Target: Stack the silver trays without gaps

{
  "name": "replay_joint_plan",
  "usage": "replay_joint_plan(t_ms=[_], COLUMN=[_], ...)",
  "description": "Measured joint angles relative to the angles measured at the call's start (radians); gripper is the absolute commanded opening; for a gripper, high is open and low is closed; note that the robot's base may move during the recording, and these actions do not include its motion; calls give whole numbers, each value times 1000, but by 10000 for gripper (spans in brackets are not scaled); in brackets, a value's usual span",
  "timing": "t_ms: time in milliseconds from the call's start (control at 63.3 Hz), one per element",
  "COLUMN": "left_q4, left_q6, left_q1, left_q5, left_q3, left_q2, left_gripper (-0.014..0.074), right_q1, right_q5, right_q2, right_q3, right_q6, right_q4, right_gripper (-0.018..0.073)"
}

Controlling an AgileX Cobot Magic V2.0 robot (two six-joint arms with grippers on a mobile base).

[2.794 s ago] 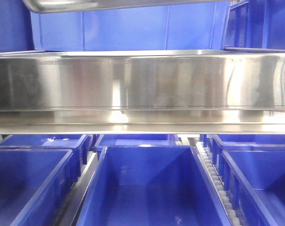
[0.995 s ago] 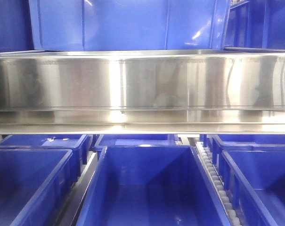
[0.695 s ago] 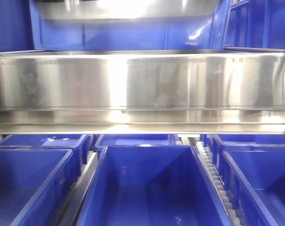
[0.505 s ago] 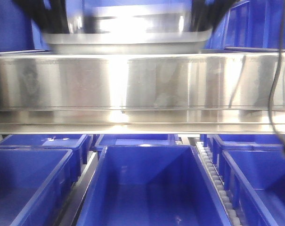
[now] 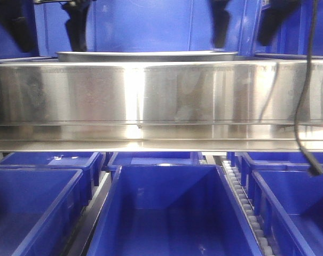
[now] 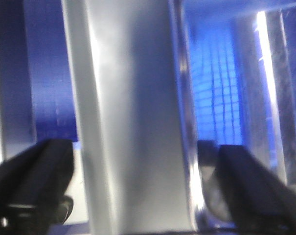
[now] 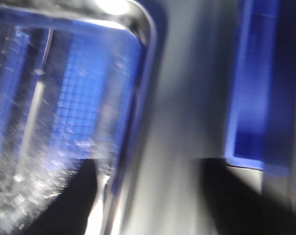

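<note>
The rail (image 5: 161, 93) hides all of the tray (image 5: 147, 55) but its rim. Both grippers are cut off by the front view's top edge. Both wrist views are blurred: the left gripper's fingers (image 6: 35, 176) and the tray rim (image 7: 138, 98) are smeared, so contact cannot be told.

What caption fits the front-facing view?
Silver tray sits low behind the steel shelf rail, dark arms above its two ends, blue bins below.

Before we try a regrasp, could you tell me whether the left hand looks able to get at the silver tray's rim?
Probably yes: the left hand is open with the silver tray rim between its fingers, nothing blocking.
</note>
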Motion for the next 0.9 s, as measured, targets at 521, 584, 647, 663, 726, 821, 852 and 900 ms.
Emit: replay_joint_plan(t_ms=[521,584,647,663,726,821,852,900], left_q4=[18,19,21,21,21,21,22,22], left_q6=[2,2,2,2,2,2,2,2], left_q1=[-150,-183,-210,-220,-242,-275,-283,-295], left_q5=[-58,-95,-141,-146,-197,-283,-309,-351], left_q3=[146,213,293,312,392,536,577,649], left_q2=[-427,-504,-582,-599,-668,-788,-822,-881], left_gripper=[106,29,-50,-53,-41,-41,-41,-41], right_q1=[55,69,76,79,81,83,83,83], right_q5=[51,37,12,1,-35,-113,-141,-187], right_q2=[-343,-417,-480,-496,-571,-694,-731,-788], right_q3=[25,70,124,139,219,371,421,500], right_q6=[-78,-85,-95,-102,-115,-139,-148,-163], right_q4=[-1,-1,-1,-1,-1,-1,-3,-2], right_gripper=[10,13,13,13,13,13,13,13])
